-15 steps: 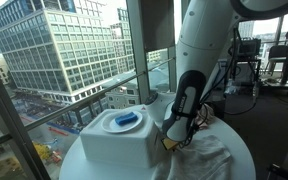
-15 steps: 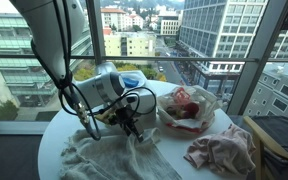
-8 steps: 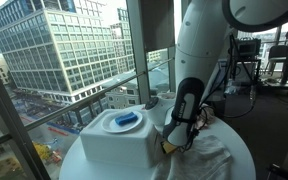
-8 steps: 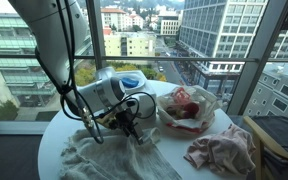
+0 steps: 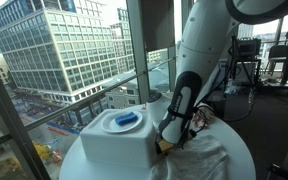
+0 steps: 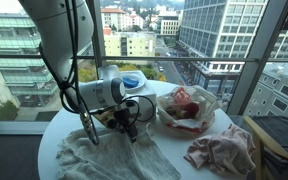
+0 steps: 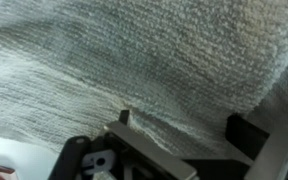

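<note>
White terry towel (image 6: 112, 156) is lying crumpled across the near part of the round white bench (image 6: 180, 146). In an exterior view it is spilling toward the bench rim (image 5: 210, 152).

Claw (image 6: 134, 130) is hanging just above the towel with its jaws spread wide and nothing between them. The wrist view is showing both fingers (image 7: 124, 117) framing bare terry pile (image 7: 144, 60). I cannot tell whether the tips are touching the fabric.

Judging the step: approach over the cloth, grasp not yet made. A pinch here is calling for a straight drop into a raised fold, then closing on enough pile to hold. Flat cloth would likely slip out of the tips.

Edges and room:
- White box with a blue piece on top (image 5: 127, 120) is sitting just beside the claw, toward the window. That side is looking tight.
- Clear plastic bag with red contents (image 6: 187, 108) is sitting near the claw, apart from the towel.
- Pink crumpled cloth (image 6: 221, 150) is lying well apart, close to the bench rim.
- Black cable loops (image 6: 144, 104) are hanging off the wrist near the bag, so I'm reading a snag risk there.
- Window glass is standing right behind the bench.
- Open room is looking best straight up and toward the near edge, over the towel itself.
</note>
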Controlling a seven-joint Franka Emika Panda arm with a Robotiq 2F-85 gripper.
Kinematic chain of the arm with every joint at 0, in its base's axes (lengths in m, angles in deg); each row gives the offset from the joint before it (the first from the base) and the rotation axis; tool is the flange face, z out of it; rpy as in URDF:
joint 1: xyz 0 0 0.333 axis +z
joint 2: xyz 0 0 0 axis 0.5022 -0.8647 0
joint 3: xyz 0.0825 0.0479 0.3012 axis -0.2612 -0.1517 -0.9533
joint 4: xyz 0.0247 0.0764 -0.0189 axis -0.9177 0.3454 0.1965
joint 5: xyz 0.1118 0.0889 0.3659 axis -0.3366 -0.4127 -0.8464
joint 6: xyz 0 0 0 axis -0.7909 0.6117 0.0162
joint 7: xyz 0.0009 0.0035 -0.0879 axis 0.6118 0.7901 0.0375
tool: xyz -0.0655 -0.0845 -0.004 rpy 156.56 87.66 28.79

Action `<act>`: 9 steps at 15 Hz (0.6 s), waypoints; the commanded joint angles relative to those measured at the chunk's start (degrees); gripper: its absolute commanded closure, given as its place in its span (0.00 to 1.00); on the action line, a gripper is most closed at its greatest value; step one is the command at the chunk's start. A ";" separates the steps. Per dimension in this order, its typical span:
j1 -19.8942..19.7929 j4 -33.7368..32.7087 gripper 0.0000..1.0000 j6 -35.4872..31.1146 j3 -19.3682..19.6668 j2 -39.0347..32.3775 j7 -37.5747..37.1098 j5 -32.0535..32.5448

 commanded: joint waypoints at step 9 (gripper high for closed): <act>-6.70 7.17 0.00 -0.59 -3.40 10.01 13.01 -10.07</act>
